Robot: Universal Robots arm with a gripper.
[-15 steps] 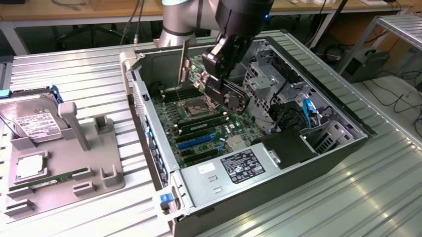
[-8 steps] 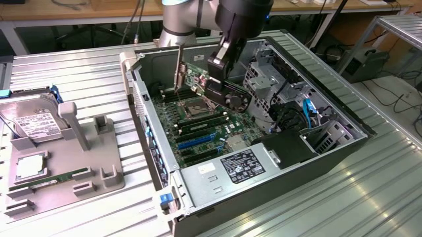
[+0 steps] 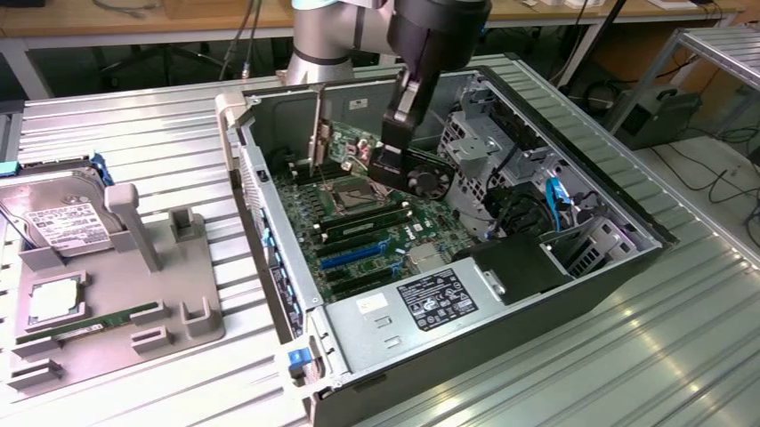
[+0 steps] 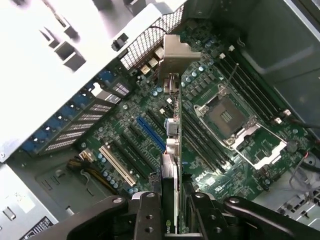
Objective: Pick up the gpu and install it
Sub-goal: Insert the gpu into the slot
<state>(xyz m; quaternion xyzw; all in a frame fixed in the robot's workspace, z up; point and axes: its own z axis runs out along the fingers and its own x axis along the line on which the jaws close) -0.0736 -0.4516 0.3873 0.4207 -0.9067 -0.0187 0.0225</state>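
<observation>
Where the gpu is: the gpu point(image 3: 412, 173) hangs on edge inside the open computer case point(image 3: 267, 222), over the motherboard point(image 3: 356, 258). In the wrist view the gpu point(image 4: 170, 175) shows as a thin strip running away from the jaws.
Jaws: clenched on the card's upper edge, with one finger point(image 4: 150, 215) against each flat side.
Arm: the arm point(image 3: 433, 36) comes down into the case; its upper part is cut off by the exterior view's edge.
Hidden: the card's lower edge and whatever slot lies under it are covered by the card itself, so I cannot tell whether it touches the board. In the wrist view the fan face is turned out of sight.
Hard to make out: the dark memory slots beside the processor socket point(image 4: 225, 117) cannot be counted surely.
Counts on the gpu: one round black fan point(image 3: 428, 182) and one pale metal end bracket point(image 4: 175, 55).
Counts on the board: one blue slot point(image 4: 151, 132), one white slot point(image 4: 118, 167) and one socket.
Counts on the bench: on the bench point(image 3: 142, 133), one grey fixture point(image 3: 178, 311) carries one hard drive point(image 3: 60, 222), one green RAM stick point(image 3: 95, 322) and one square silver chip point(image 3: 53, 302).
Edges: the bracket end points toward the perforated rear wall point(image 4: 145, 42). The drive cage point(image 3: 475, 142) stands near the card on the exterior view's right.
Open room: the case is open on top. The blue slot lies just beside the card, and the socket is on its other side.
</observation>
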